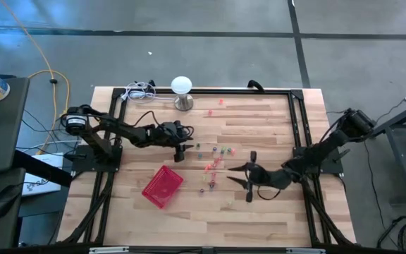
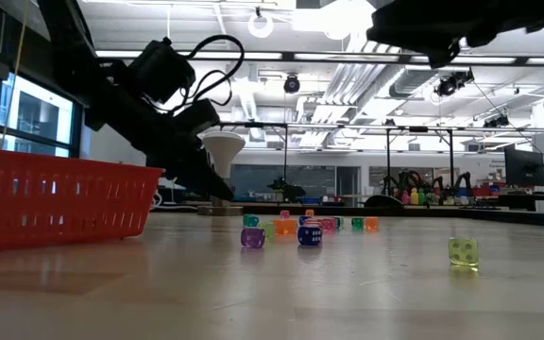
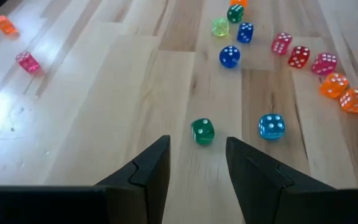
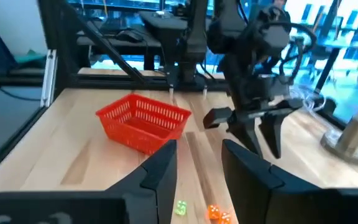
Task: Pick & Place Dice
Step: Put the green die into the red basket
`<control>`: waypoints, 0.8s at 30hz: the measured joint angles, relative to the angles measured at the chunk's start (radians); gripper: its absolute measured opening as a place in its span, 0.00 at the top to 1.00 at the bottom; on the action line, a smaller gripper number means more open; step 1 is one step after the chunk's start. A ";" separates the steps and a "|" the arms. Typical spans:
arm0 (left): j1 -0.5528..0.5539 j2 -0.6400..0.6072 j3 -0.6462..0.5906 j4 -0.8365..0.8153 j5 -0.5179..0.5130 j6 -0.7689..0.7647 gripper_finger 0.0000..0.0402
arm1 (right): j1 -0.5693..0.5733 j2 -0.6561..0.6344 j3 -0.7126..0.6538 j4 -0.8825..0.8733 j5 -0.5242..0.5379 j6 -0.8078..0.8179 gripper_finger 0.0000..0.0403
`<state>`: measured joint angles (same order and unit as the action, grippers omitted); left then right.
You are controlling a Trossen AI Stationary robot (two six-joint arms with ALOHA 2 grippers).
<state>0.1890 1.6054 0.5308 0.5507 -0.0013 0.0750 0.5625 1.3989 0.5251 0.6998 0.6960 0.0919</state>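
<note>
Several tiny dice in red, orange, pink, blue and green lie scattered on the wooden table between the two arms. My left gripper stands open and low at the left side of the scatter, tilted down. A green die lies on the table just beyond its fingertips, and a light-blue die lies beside it. My right gripper stands open above the table to the right of the dice, with nothing between its fingers. A yellow-green die and an orange die lie below it.
A small red mesh basket stands on the table nearer than my left gripper. A white-topped metal stand is at the far edge. Two stray dice lie off toward that edge. Black frame rails border the table.
</note>
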 joint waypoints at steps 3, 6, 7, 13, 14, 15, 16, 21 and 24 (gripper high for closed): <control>-0.010 0.022 0.000 0.024 -0.001 0.028 0.63 | -0.039 0.000 0.000 -0.029 -0.045 0.056 0.67; -0.021 0.041 0.000 0.036 -0.024 0.032 0.61 | -0.072 0.000 0.000 -0.037 -0.087 0.069 0.60; -0.022 0.046 0.004 0.040 -0.030 0.022 0.60 | -0.079 0.000 0.000 -0.034 -0.103 0.067 0.58; -0.022 0.047 0.004 0.046 -0.034 0.019 0.49 | -0.094 0.000 0.000 -0.036 -0.156 0.072 0.47; -0.022 0.047 0.004 0.055 -0.032 0.026 0.48 | -0.094 0.000 0.000 -0.038 -0.156 0.072 0.46; -0.022 0.050 0.005 0.062 -0.029 0.030 0.46 | -0.094 0.000 0.000 -0.038 -0.156 0.071 0.45; -0.022 0.060 0.009 0.068 -0.026 0.030 0.45 | -0.094 0.000 0.000 -0.038 -0.156 0.071 0.45; -0.014 0.096 0.033 0.061 -0.023 0.022 0.43 | -0.094 0.000 0.000 -0.038 -0.156 0.070 0.45; -0.006 0.095 0.052 0.067 -0.020 0.016 0.43 | -0.094 0.000 0.000 -0.040 -0.156 0.072 0.45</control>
<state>0.1828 1.7008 0.5832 0.6172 -0.0213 0.0908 0.4683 1.3991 0.5251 0.6598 0.5398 0.1635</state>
